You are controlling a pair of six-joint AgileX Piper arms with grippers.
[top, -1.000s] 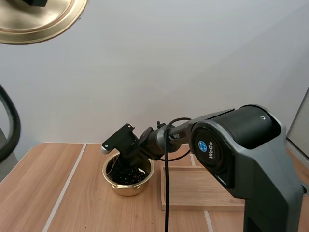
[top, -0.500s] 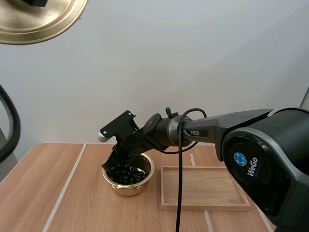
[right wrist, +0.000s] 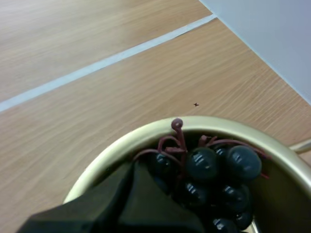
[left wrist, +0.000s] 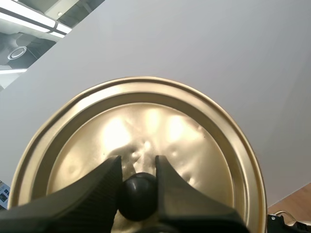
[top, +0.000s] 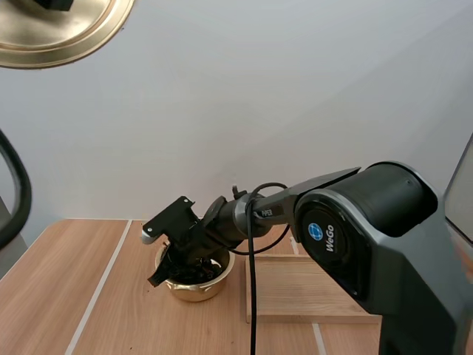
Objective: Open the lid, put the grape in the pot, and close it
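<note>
The left claw (left wrist: pixel 138 167) gripped the round brass lid (top: pixel 55 33) by its knob (left wrist: pixel 138 196), high and left of the brass pot (top: pixel 194 290), where the clenched, empty right claw (right wrist: pixel 132 171) sat beside dark grapes (right wrist: pixel 209 167).

White "WeGo" lettering (top: pixel 330 240) on big dark joint housing of right arm (top: pixel 384 222), high view; letters run slantwise down housing face. Round blue-and-white emblem (top: pixel 315 216) just left of lettering, on same housing; mark inside it too small to read. Short line of white print (top: pixel 260 213) on slim forearm link; letters too small to make out.
</note>
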